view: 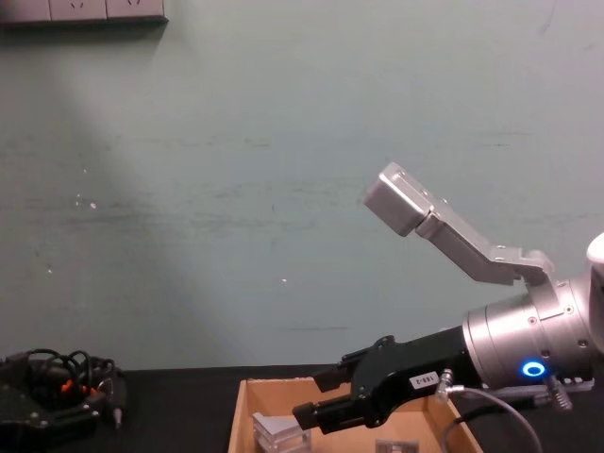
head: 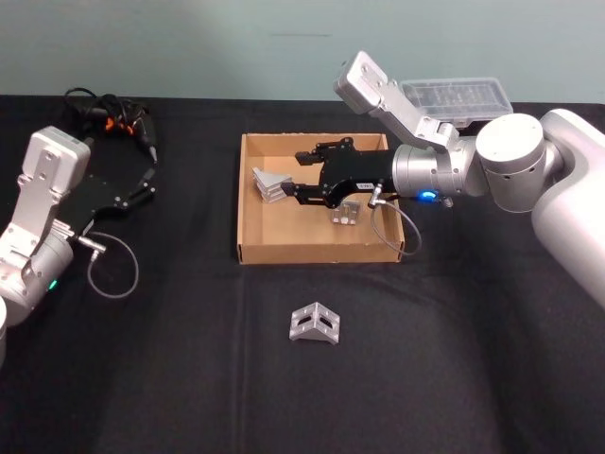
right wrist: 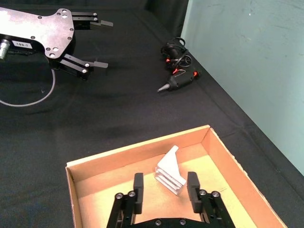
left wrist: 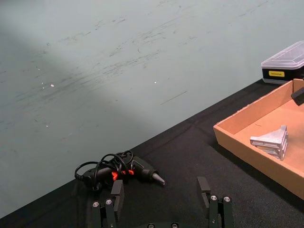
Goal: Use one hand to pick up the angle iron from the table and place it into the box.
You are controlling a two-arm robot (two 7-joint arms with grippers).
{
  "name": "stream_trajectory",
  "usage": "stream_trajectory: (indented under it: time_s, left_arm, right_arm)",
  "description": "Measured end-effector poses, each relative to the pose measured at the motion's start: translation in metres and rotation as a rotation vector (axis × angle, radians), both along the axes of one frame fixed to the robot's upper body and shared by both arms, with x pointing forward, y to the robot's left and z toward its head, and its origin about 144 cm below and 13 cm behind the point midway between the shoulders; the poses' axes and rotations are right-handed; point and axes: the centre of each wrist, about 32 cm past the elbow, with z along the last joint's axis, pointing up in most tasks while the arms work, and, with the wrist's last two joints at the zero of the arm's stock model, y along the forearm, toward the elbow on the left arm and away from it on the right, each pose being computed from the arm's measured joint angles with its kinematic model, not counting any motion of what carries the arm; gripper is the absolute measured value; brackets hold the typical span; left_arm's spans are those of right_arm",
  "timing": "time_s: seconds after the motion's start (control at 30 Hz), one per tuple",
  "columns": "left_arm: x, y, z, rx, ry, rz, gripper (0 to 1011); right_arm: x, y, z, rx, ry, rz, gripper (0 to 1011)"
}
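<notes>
The right gripper (head: 295, 178) hovers over the box (head: 248, 203), jaws spread wide and holding nothing. One angle iron (head: 315, 323) lies on the counter (head: 189, 378), just before the box's near wall. A second iron (head: 271, 183) lies by the box's left wall and a third iron (head: 345, 215) under the gripper. The left gripper (right wrist: 102, 43) sits parked near the counter's left edge, fingers apart.

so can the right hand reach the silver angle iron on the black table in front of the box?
Probably yes. The right hand hovers open and empty over the tan cardboard box; the silver angle iron lies alone on the black table just outside its near wall, nothing between.
</notes>
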Motion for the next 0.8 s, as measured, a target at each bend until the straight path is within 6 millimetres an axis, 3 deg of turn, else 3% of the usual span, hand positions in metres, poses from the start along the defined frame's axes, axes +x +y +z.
stream_trajectory:
  time_s: [0.5, 0.8]
  left_arm:
    - [0.0, 0.0, 0.0, 0.0, 0.0, 0.0, 1000]
    - [0.0, 0.0, 0.0, 0.0, 0.0, 0.0, 1000]
  right_arm:
    - [-0.003, -0.003, 0.002, 0.006, -0.013, -0.006, 999]
    - [-0.01, -0.013, 0.008, 0.034, -0.039, -0.033, 1003]
